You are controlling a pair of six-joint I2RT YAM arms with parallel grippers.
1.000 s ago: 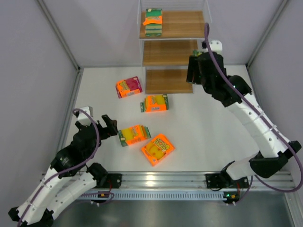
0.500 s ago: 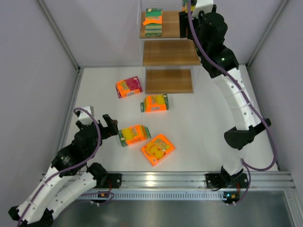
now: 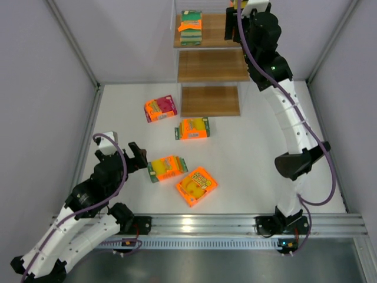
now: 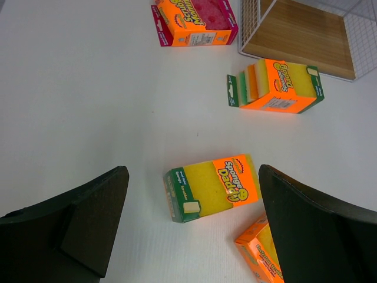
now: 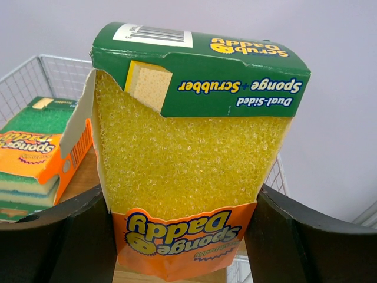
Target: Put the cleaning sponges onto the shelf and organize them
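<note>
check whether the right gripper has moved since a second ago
Yes. In the top view the right gripper went from beside the middle shelf board to the right end of the top board, shut on a sponge pack.

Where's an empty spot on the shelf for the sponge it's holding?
For the held sponge: top board is bare right of the stacked sponges; middle board and bottom board look wholly bare. Crowded: the table, middle-left, four packs.

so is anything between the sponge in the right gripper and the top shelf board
Nothing visible. The right gripper holds the sponge pack near the right part of the top board, which is bare. The only pack already there sits at its left end.
</note>
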